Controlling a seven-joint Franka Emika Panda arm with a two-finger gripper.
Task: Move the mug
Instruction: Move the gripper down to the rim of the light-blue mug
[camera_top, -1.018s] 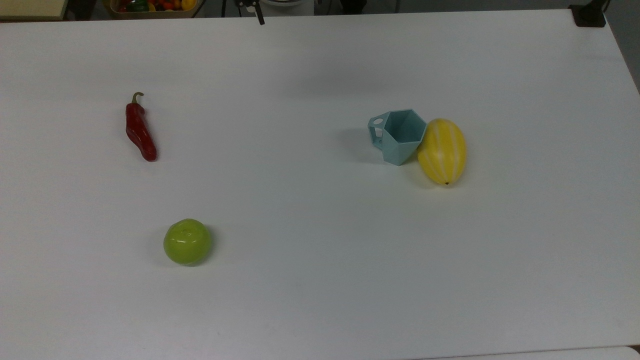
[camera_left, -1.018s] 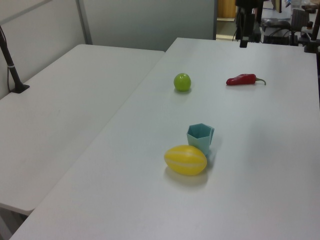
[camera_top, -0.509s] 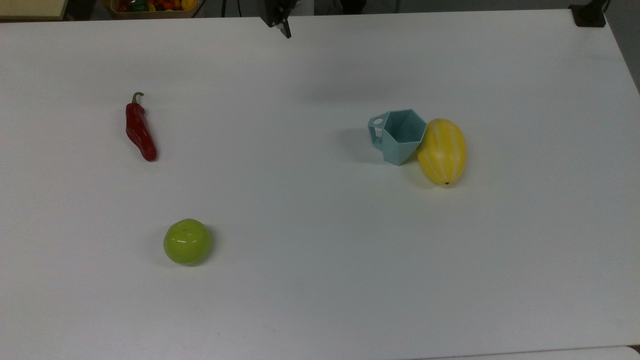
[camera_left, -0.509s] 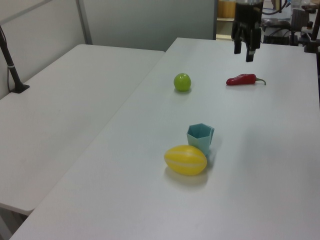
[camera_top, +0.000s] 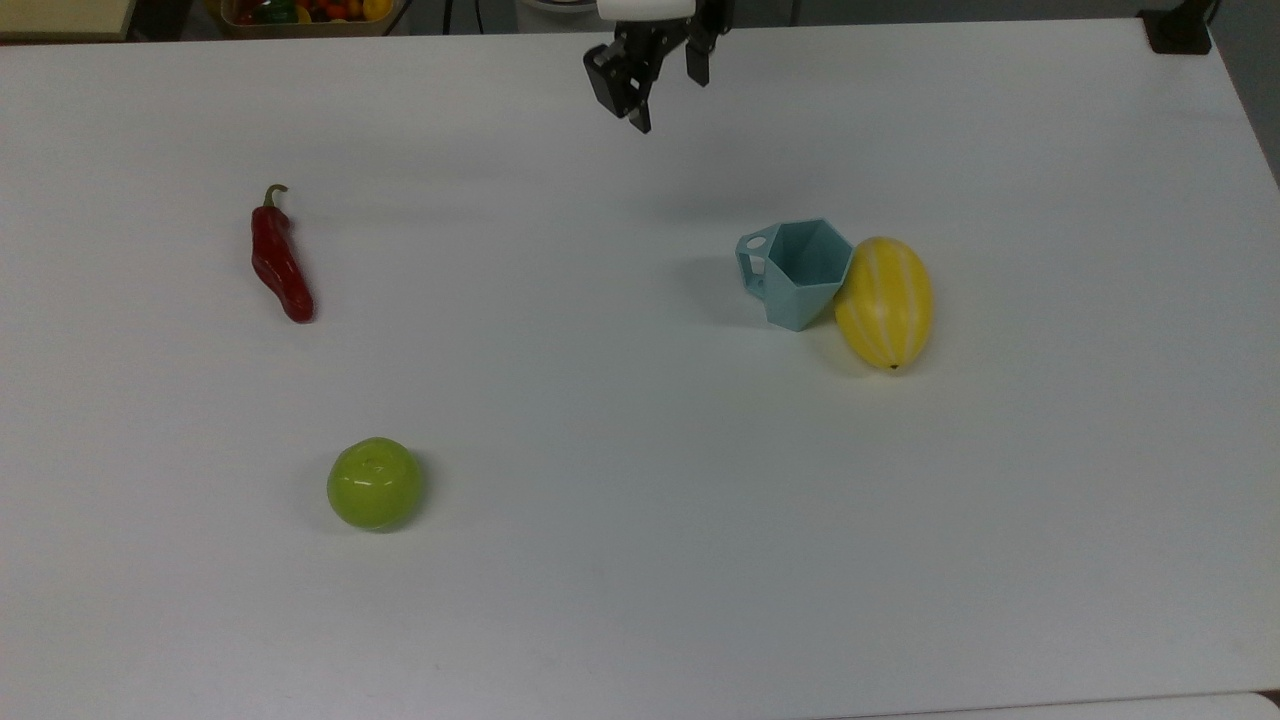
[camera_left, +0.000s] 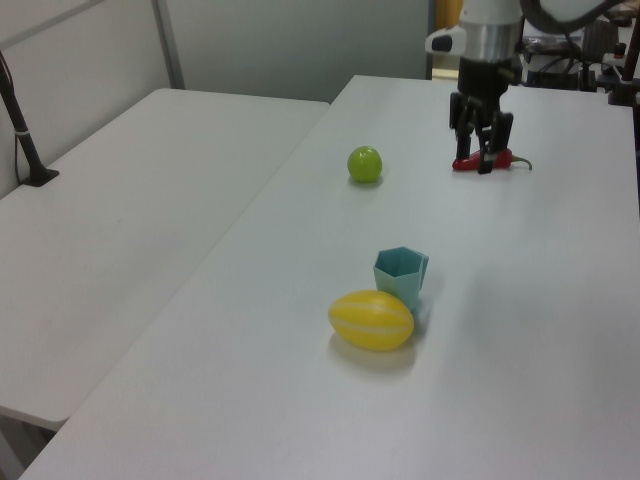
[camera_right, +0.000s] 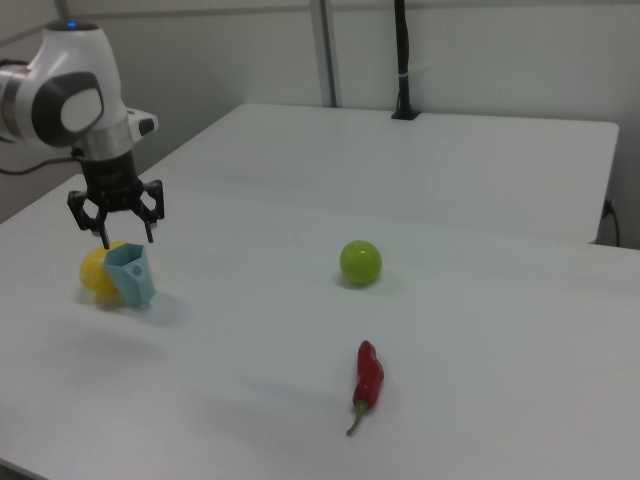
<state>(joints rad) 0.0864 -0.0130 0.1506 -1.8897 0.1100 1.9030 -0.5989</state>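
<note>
Four things are sitting on the white table, and the gripper is hanging above its far edge in the top view with fingers spread wide, gripping nothing. The mug is standing upright, well apart from the gripper, lower and toward the top view's right, its handle pointing to the top view's left. It is touching the yellow melon on its other side. In the right view the gripper only looks as if it is just above the mug. The red chilli and green apple are lying far off toward the top view's left.
</note>
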